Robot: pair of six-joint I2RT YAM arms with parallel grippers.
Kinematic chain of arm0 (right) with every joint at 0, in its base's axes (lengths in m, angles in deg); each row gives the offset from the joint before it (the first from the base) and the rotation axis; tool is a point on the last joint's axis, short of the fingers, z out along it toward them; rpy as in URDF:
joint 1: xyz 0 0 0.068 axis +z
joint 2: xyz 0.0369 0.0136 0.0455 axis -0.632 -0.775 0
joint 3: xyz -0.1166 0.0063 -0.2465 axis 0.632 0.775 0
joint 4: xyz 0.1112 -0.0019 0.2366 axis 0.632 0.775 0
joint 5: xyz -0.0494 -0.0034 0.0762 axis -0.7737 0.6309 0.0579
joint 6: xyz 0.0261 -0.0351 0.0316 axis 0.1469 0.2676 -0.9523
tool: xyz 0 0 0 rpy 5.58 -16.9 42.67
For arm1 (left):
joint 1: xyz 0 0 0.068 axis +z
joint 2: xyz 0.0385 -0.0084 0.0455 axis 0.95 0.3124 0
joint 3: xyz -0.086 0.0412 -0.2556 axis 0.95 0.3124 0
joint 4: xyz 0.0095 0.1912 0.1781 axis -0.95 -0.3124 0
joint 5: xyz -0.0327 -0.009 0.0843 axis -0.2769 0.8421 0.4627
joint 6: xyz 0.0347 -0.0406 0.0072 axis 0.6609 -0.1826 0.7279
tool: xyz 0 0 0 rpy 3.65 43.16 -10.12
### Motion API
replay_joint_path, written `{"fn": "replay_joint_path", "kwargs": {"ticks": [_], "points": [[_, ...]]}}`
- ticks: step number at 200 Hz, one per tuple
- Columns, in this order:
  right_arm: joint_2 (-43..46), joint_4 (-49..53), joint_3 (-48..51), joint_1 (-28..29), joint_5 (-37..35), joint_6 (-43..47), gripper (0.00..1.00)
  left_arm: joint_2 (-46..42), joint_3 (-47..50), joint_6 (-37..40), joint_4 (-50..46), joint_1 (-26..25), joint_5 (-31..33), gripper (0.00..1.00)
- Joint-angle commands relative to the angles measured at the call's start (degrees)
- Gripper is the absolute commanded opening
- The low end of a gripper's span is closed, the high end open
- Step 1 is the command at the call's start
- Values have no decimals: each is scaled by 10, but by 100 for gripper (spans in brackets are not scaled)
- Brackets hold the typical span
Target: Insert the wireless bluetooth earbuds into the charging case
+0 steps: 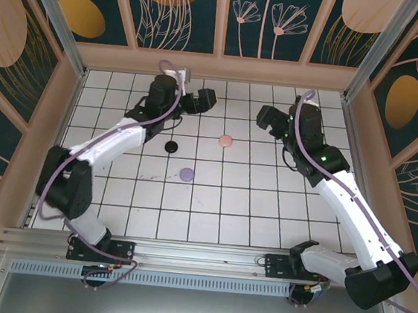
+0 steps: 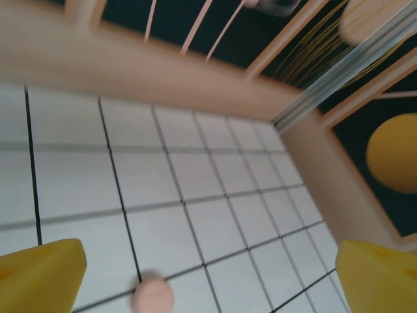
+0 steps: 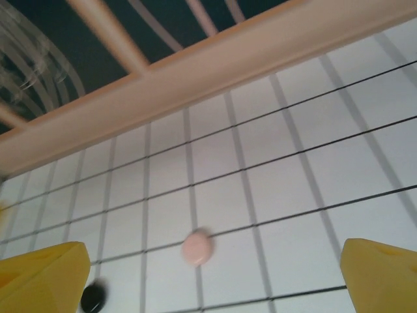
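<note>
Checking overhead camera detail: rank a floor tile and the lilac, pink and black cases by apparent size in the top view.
1. floor tile, clearly largest
2. lilac case and pink case, looking alike
3. black case, perhaps slightly smaller, too close to call

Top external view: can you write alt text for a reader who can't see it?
Two white robot arms reach across a white tiled table, with the left gripper and right gripper open and empty near the far wall. Near them on the tiles lie a pink case, a black case and a lilac case.
</note>
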Motion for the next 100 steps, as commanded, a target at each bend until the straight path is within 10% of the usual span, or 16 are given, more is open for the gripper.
{"fn": "replay_joint_path", "kwargs": {"ticks": [1,49,100], "points": [[8,-45,42,-35,-109,59,99,-85,35,96,9,0,94,99],[6,-232,206,-115,-188,139,99,-282,277,276,210,0,217,99],[-24,-424,339,-175,-110,175,99,-378,443,354,282,29,353,99]]}}
